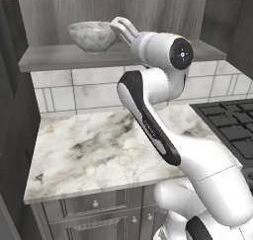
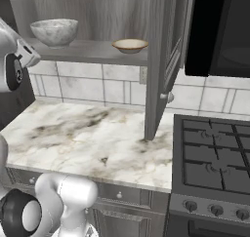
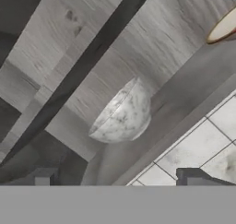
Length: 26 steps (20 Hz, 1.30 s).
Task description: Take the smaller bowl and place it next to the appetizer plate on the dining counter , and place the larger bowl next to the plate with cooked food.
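Shelf (image 2: 93,50) edge – larger bowl (image 2: 54,32), gripper (image 3: 120,174) open nearby.

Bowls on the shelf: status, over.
Gripper open, empty, aimed at big deep marble-grey bowl. Small shallow tan bowl sits further along the grey shelf, untouched. Open cabinet door beside it.

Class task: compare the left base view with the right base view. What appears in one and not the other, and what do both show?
Left base view alone: the middle of the white arm, below the open gripper raised beside the big deep marble-grey bowl.

Right base view alone: the small shallow tan bowl, the open grey cabinet door and the stove's front knobs.

Both: the gripper, the marble bowl, the grey shelf, the veined marble countertop and the tiled backsplash.
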Motion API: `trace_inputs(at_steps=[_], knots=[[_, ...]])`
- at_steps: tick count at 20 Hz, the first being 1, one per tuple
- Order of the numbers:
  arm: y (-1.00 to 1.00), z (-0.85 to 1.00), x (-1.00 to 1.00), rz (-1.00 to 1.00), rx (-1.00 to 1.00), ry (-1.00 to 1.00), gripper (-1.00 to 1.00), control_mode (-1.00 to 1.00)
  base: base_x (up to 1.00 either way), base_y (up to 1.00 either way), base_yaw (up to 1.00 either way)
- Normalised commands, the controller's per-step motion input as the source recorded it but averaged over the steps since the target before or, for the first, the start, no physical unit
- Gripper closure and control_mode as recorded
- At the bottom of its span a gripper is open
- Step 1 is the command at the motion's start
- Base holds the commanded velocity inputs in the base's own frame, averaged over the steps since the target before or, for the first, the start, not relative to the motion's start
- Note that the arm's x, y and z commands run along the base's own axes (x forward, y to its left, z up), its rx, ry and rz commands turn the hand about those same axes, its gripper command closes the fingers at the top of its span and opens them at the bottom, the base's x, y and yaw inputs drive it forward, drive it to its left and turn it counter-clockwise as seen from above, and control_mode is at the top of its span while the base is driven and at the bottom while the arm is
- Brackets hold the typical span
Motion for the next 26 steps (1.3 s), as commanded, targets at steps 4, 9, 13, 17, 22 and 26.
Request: trace_inputs(at_steps=[4, 9, 13, 17, 22, 26], knots=[[-0.13, 0.0, 0.18, 0.11, 0.08, 0.23, -1.0, -1.0, 0.0, 0.0, 0.0], [-0.11, 0.0, 0.24, 0.04, 0.01, 0.14, -1.0, -1.0, 0.0, 0.0, 0.0], [0.0, 0.0, 0.22, 0.01, 0.0, 0.06, -1.0, -1.0, 0.0, 0.0, 0.0], [0.0, 0.0, 0.19, 0.05, -0.01, 0.05, -1.0, -1.0, 0.0, 0.0, 0.0], [0.0, 0.0, 0.22, 0.07, -0.04, 0.07, -1.0, -1.0, 0.0, 0.0, 0.0], [0.0, 0.0, 0.37, 0.07, -0.06, 0.09, -1.0, -1.0, 0.0, 0.0, 0.0]])
